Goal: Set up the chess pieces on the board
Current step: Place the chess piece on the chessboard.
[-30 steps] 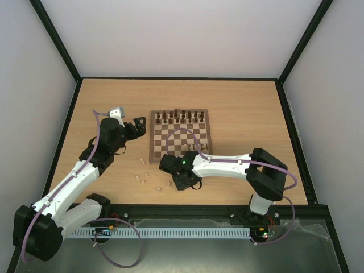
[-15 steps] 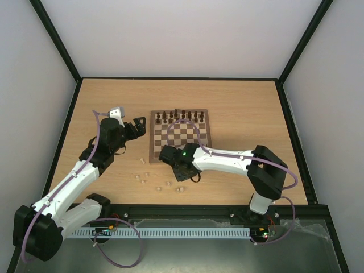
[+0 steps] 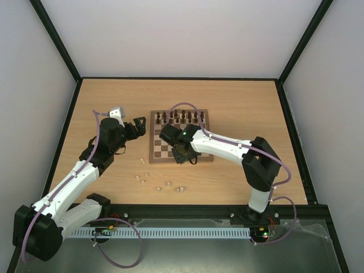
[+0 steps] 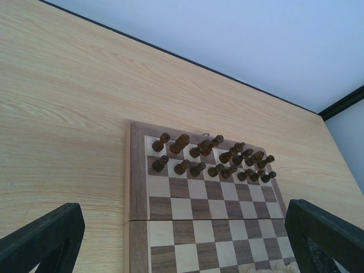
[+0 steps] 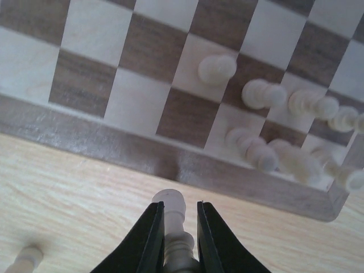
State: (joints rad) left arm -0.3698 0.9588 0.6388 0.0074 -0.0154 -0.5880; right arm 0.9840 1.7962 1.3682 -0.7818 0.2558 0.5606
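The right gripper (image 5: pixel 177 215) was clamped narrowly on a pale beige chess piece (image 5: pixel 169 200), its two black fingers (image 5: pixel 152 239) pressed against either side of the stem, with the foot showing below the tips. The held piece hung upright just near of the board's (image 5: pixel 131 152) brown near border, over the wooden table (image 3: pixel 239 108). Right of the gripper, towards the board's near right corner, more pale pieces (image 5: pixel 259 94) crowded the squares closest to that border. They were blurred in the wrist view, so their kinds could not be told. The squares straight beyond the gripper were bare.

On the table, near and to the left of the board, a handful of loose pale pieces (image 3: pixel 169 183) lay scattered apart from one another. The right wrist view caught one of them (image 5: pixel 25 259) at its lower left edge.

On the two far rows of the board stood the dark brown pieces (image 4: pixel 210 156), upright and closely ranked.

The left gripper (image 3: pixel 141 126) hung just off the board's left edge, near its far corner. Its fingers (image 4: pixel 45 239) were spread wide with nothing between them, facing across the board.
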